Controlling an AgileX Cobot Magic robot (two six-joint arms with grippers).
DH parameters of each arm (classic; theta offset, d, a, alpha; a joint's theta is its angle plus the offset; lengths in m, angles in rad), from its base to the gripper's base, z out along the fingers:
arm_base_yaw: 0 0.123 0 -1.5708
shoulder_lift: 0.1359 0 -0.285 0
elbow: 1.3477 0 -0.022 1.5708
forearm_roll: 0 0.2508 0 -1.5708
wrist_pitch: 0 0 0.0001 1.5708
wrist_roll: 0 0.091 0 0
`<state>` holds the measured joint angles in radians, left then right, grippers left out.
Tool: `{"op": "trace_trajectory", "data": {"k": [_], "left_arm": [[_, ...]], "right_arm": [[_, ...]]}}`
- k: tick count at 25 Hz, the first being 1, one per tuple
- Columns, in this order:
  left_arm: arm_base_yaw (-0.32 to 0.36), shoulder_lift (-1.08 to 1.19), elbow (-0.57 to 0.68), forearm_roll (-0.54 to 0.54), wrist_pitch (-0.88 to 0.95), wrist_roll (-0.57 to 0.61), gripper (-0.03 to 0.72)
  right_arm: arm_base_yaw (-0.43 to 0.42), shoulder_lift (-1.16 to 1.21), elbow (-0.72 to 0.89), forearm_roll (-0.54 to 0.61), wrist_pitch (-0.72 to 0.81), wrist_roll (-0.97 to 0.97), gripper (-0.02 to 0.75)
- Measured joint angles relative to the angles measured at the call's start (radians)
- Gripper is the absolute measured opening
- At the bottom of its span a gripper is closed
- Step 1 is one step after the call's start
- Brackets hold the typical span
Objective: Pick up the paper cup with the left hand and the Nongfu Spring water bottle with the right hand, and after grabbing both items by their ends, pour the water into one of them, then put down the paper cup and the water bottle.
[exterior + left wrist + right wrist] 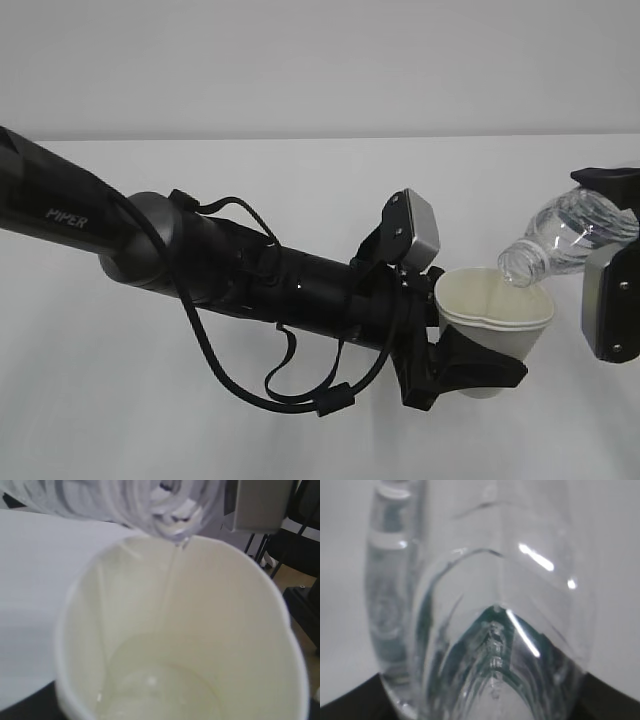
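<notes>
My left gripper (478,368), on the black arm lettered PIPER, is shut on the lower part of the white paper cup (495,318), which it holds above the table. The cup's rim is dented. The Nongfu Spring water bottle (572,238) is tilted mouth-down, with its open neck just over the cup's rim. My right gripper (620,235) at the right edge is shut on the bottle's far end. In the left wrist view a thin stream runs from the bottle mouth (176,524) into the cup (235,630), and water pools at its bottom. The clear bottle (490,630) fills the right wrist view.
The white table (200,420) spreads below both arms, and a pale wall stands behind it. Loose black cables (250,385) hang under the left arm. Dark chair legs and floor (300,580) show beyond the table's edge in the left wrist view.
</notes>
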<state>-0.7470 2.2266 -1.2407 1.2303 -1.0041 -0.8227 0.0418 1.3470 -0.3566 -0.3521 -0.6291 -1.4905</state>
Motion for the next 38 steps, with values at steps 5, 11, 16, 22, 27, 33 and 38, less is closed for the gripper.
{"op": "trace_trajectory", "data": {"k": [5, 11, 16, 22, 27, 33, 38], "left_arm": [[0.000, 0.000, 0.000, 0.000, 0.000, 0.000, 0.435], [0.000, 0.000, 0.000, 0.002, 0.000, 0.000, 0.435], [0.000, 0.000, 0.000, 0.002, 0.000, 0.000, 0.435], [0.000, 0.000, 0.000, 0.002, 0.000, 0.000, 0.435], [0.000, 0.000, 0.000, 0.002, 0.000, 0.000, 0.435], [0.000, 0.000, 0.000, 0.004, 0.000, 0.000, 0.435], [0.000, 0.000, 0.000, 0.004, 0.000, 0.000, 0.435]], "right_arm": [[0.000, 0.000, 0.000, 0.000, 0.000, -0.011, 0.447], [0.000, 0.000, 0.000, 0.000, 0.000, -0.015, 0.447], [0.000, 0.000, 0.000, 0.000, 0.000, -0.018, 0.447], [0.000, 0.000, 0.000, 0.000, 0.000, -0.022, 0.446], [0.000, 0.000, 0.000, 0.000, 0.000, -0.022, 0.440], [0.000, 0.000, 0.000, 0.000, -0.001, -0.022, 0.428], [0.000, 0.000, 0.000, 0.000, -0.001, -0.022, 0.428]]}}
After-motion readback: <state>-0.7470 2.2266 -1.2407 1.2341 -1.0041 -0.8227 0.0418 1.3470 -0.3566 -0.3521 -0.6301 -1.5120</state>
